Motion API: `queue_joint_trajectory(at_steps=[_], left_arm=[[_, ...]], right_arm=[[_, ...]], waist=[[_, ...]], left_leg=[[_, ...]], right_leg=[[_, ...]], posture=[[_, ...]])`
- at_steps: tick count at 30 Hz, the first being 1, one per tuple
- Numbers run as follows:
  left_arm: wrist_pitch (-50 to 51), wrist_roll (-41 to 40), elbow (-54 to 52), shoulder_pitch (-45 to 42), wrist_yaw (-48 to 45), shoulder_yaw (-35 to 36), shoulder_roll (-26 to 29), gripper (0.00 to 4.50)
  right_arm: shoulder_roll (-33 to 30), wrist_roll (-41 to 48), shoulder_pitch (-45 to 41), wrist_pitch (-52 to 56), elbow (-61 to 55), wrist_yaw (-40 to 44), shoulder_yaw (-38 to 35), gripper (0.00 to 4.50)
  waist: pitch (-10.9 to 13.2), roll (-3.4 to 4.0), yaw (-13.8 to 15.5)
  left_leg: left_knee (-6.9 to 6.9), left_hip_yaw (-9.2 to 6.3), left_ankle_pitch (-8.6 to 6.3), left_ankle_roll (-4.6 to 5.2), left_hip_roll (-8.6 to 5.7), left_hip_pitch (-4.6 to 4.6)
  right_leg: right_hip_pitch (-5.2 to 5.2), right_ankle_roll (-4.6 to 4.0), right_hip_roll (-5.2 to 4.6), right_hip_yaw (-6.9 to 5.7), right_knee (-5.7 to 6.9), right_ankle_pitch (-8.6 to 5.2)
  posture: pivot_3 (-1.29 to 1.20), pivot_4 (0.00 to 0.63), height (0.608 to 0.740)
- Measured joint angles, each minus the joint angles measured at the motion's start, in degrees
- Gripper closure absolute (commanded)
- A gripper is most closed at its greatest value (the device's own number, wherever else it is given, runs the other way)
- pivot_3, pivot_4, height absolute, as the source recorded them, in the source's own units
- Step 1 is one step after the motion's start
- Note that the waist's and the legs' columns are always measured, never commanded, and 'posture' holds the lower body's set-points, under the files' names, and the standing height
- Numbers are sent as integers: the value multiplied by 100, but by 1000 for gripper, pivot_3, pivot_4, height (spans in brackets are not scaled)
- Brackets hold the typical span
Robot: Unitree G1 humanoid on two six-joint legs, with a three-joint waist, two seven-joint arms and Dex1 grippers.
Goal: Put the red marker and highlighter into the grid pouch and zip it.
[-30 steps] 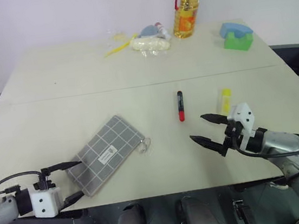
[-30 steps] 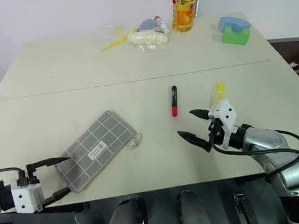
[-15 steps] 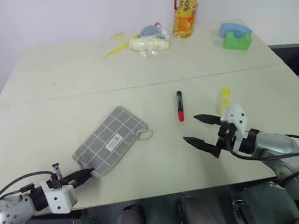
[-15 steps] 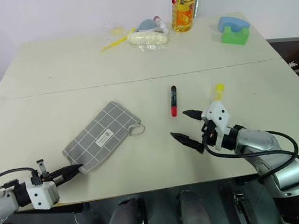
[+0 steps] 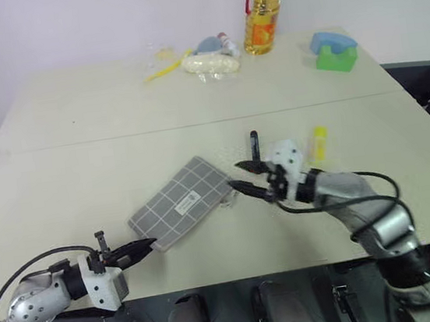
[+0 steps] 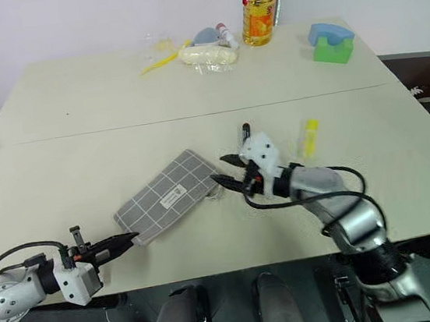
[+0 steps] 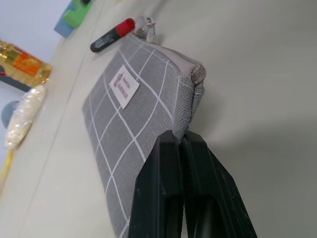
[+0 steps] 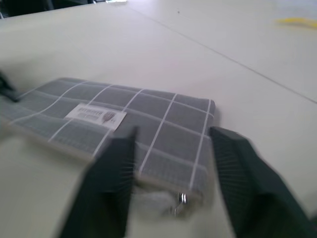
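Moved: right gripper (image 6: 228,170) now at the grid pouch (image 6: 168,196) zipper end, pouch dragged nearer the red marker (image 5: 254,142) | right: fingers apart, holding nothing | left gripper (image 7: 184,144): pinching pouch corner (fingers pressed together) | highlighter (image 6: 308,134) on table (image 6: 114,103), beside right arm

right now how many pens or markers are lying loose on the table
2. The red marker lies just past the grid pouch's zipper end, mostly behind the right end effector in the head views. The highlighter lies to its right. The far pile may hide more.
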Motion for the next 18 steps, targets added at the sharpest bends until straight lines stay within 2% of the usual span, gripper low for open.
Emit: queue_joint_trajectory(at_steps=[1,6,11,14,18], left_arm=[[15,0,-17,-3,5,-13,0,4500],[60,2,-73,-5,35,-29,0,4500],[167,103,-84,-74,103,-49,-3,4500],[373,144,-83,-180,143,-84,-28,3557],[427,398,-83,-483,230,-239,-98,1543]], right_arm=[[128,-109,-85,66,147,-118,88,4470],[314,-734,-166,365,717,-583,513,4470],[552,-916,-324,773,811,-800,575,4470],[653,-978,-320,880,812,-858,553,4500],[797,-994,-306,969,812,-911,511,4500]], waist=[[0,0,8],[-1,-1,4],[-4,-3,2],[-16,-20,12],[-21,-27,-1]], left_leg=[[0,0,0,0,-1,-2],[1,2,0,0,-4,-3],[3,2,0,0,-3,12],[4,1,0,0,-3,18],[3,2,0,0,-3,20]], right_leg=[[-1,0,-1,0,1,0],[-3,0,-7,-3,2,0],[5,0,-5,-4,15,0],[12,-1,-6,-4,14,-1],[12,-1,-4,-3,15,-1]], posture=[[0,150,740],[0,150,740],[0,150,740],[0,150,740],[0,150,740]])
